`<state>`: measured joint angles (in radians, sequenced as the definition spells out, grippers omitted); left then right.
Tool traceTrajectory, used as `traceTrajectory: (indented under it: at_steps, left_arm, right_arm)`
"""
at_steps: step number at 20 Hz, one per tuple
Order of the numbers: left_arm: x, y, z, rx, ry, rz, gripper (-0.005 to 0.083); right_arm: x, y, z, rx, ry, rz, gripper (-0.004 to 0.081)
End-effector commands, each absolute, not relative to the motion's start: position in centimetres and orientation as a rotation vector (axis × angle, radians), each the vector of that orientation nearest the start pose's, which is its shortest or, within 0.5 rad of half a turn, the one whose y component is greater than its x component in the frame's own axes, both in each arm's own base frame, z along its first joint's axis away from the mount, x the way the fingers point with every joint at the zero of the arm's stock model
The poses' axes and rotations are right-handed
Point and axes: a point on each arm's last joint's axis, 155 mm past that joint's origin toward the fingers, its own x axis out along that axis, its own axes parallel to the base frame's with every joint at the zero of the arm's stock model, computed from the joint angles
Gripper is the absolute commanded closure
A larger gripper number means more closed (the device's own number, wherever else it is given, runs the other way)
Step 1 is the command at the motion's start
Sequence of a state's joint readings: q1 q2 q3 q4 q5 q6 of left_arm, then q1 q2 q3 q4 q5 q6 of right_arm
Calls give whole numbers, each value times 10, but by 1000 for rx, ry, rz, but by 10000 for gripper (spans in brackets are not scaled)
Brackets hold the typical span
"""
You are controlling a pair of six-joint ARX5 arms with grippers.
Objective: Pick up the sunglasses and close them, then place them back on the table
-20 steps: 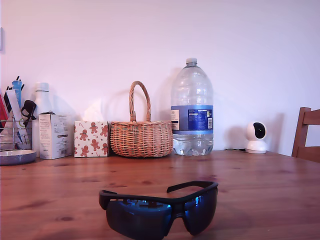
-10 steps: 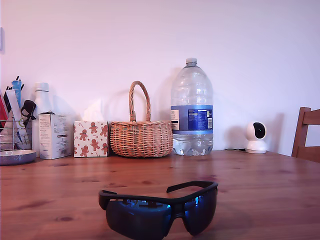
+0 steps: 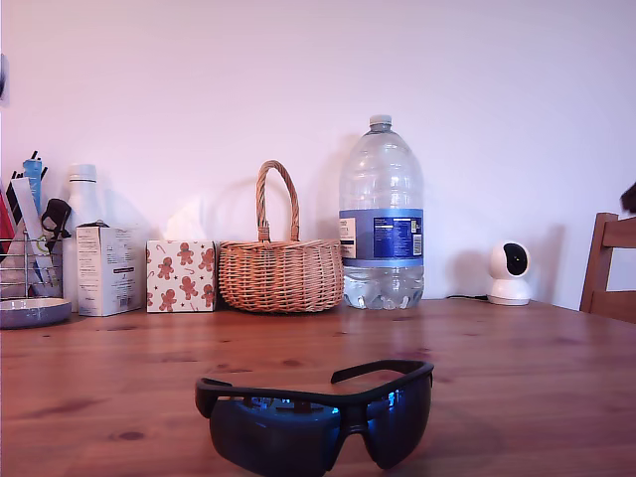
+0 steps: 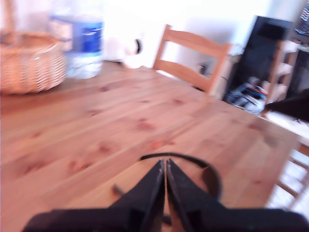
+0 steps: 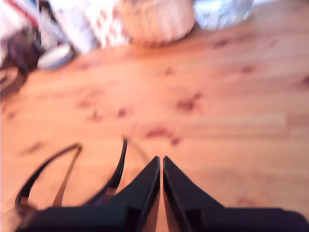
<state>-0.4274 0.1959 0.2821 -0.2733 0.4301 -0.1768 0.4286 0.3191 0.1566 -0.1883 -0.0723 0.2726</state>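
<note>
The sunglasses (image 3: 318, 417) are seen lying open on the worktop (image 3: 517, 368), lenses toward the exterior camera, arms unfolded. My first claw (image 4: 165, 170) is held pressed together and empty just above one curved arm. My second claw (image 5: 161, 166) is likewise closed on nothing, with both arms just beside its tips.

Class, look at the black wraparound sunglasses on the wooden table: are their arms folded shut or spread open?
Spread open. The black wraparound sunglasses rest on the reddish-brown wooden table, one arm reaching back from the frame.
</note>
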Motion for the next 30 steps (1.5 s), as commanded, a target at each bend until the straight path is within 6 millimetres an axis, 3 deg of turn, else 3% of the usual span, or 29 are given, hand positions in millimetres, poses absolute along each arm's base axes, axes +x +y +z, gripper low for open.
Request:
traceTrajectory:
  at_steps: [1, 4, 8, 13, 15, 18, 20, 30]
  left_arm:
    - [178, -177, 192, -116, 310, -884, 795]
    - [173, -204, 187, 5, 424, -1001, 795]
    - [158, -244, 164, 223, 617, -1173, 795]
    - [157, -281, 129, 431, 810, -1240, 766]
    - [162, -289, 114, 489, 873, -1224, 681]
    - [173, -300, 96, 589, 910, -1187, 430]
    - [182, -302, 85, 696, 893, -1170, 324]
    - [188, -331, 35, 786, 912, -1211, 308]
  right_arm:
    - [227, 122, 116, 211, 439, 453, 783]
    - [226, 125, 106, 201, 478, 455, 783]
    - [228, 122, 101, 192, 496, 433, 783]
    - [228, 121, 100, 190, 497, 428, 782]
    - [228, 121, 100, 190, 497, 427, 782]
    - [228, 121, 100, 190, 497, 426, 782]
    - [228, 121, 100, 190, 497, 426, 782]
    - [229, 119, 100, 188, 495, 419, 783]
